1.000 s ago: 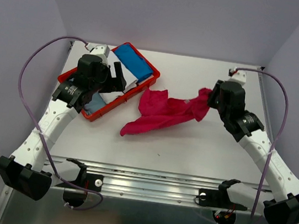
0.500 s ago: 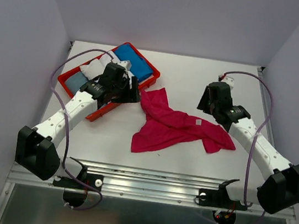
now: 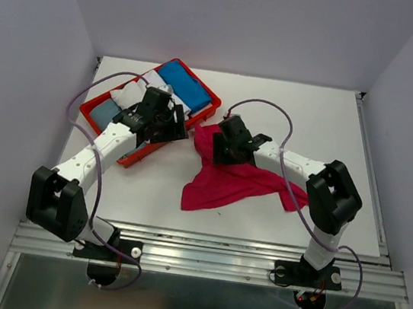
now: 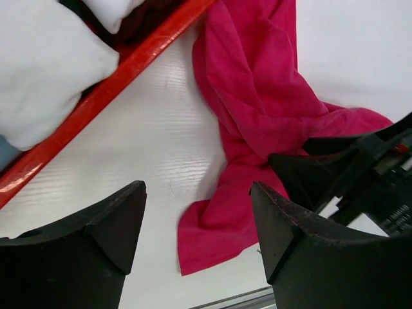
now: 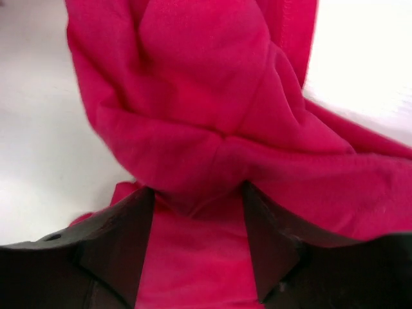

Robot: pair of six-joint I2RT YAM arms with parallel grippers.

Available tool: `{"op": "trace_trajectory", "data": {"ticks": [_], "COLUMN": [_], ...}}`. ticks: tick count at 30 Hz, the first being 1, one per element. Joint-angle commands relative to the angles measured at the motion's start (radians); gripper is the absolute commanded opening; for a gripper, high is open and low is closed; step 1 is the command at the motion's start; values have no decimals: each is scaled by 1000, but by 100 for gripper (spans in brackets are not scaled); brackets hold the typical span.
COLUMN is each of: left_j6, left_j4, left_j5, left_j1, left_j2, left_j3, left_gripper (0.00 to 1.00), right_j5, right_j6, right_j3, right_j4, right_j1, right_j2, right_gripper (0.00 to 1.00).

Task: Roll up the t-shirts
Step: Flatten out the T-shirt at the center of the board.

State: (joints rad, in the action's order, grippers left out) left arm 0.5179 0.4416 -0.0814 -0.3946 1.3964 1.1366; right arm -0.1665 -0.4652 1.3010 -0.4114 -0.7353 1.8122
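Just right of the red tray (image 4: 138, 56), the pink t-shirt (image 3: 226, 179) lies crumpled on the table (image 3: 333, 126), its upper end near the tray's rim. On that end sits the right gripper (image 5: 196, 193), jaws spread astride a fold of cloth. Over the tray's right edge hovers the left gripper (image 4: 197, 190), jaws wide and empty. Inside the tray lie a white t-shirt (image 3: 126, 96) and a blue t-shirt (image 3: 186, 82).

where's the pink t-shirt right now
In the top view the pink t-shirt lies crumpled near the middle of the table, just right of the red tray, with the right gripper down on its far end.
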Motion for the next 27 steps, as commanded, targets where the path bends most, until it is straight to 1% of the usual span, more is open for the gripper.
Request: {"op": "trace_trajectory", "data": {"ticks": [1, 2, 3, 4, 5, 7, 8, 9, 10, 11, 12, 13, 14, 15, 16, 17, 18, 19, 20, 21, 22, 23, 24, 25, 27], "left_j6": [5, 4, 2, 1, -1, -9, -10, -13, -19, -21, -24, -30, -33, -35, -36, -38, -39, -41, -42, -47, -48, -50, -50, -52, -50], "left_j4": [13, 13, 16, 19, 23, 20, 17, 10, 6, 2, -6, -9, -17, -17, -21, -26, -27, -36, -40, -44, -44, -44, -41, -38, -32], "left_j5": [35, 34, 34, 34, 35, 34, 32, 22, 16, 9, -6, -14, -23, -30, -43, -46, -50, -61, -69, -87, -96, -103, -109, -107, -95], "left_j1": [31, 37, 39, 40, 42, 42, 42, 42, 42, 42, 42, 42, 42, 42, 42, 42, 42, 42, 42, 42, 42, 39, 31, 23, 5], "left_j2": [-76, -80, -85, -89, -94, -105, -106, -108, -106, -105, -94, -91, -83, -79, -70, -65, -62, -54, -48, -33, -22, -11, -1, 21, 44], "left_j3": [23, 20, 20, 18, 17, 12, 8, 6, 6, 8, 9, 14, 15, 18, 22, 23, 25, 25, 29, 32, 35, 48, 54, 61, 84], "left_gripper": [77, 77, 77, 77, 77, 77, 77, 77, 77, 77, 77, 77, 77, 77, 77, 77, 77, 77, 77, 78, 78, 78, 78, 78, 78], "right_j5": [0, -23, -57, -86, -149, -214, -269, -298, -364, -396, -430, -496, -533, -569, -659, -712, -760, -795, -856, -867, -870, -858, -849, -841, -799], "right_j6": [-64, -72, -85, -89, -87, -78, -67, -37, -24, -14, 8, 14, 10, 10, -28, -64, -114, -235, -294, -372, -389, -403, -412, -414, -388], "right_j3": [72, 73, 70, 52, 38, 2, -43, -69, -122, -123, -182, -256, -293, -327, -360, -390, -414, -445, -459, -473, -500, -509, -514, -513, -490], "right_j4": [57, 56, 54, 51, 51, 49, 55, 60, 60, 62, 60, 60, 59, 53, 24, -2, -44, -134, -176, -206, -219, -219, -219, -219, -219], "right_j1": [7, 7, 7, 7, 7, 7, 7, 7, 7, 7, 7, 7, 16, 16, 16, 16, 31, 52, 63, 77, 105, 117, 117, 129, 129], "right_j2": [65, 68, 64, 24, -6, -89, -184, -233, -331, -380, -430, -530, -583, -635, -687, -739, -834, -878, -919, -992, -1023, -1048, -1065, -1065, -1035], "right_gripper": [40, 25, 12, 1, 1, 1, 1, 1, 1, 1, 1, 1, 2, 4, 7, 8, 9, 18, 22, 28, 49, 53, 55, 60, 61]}}
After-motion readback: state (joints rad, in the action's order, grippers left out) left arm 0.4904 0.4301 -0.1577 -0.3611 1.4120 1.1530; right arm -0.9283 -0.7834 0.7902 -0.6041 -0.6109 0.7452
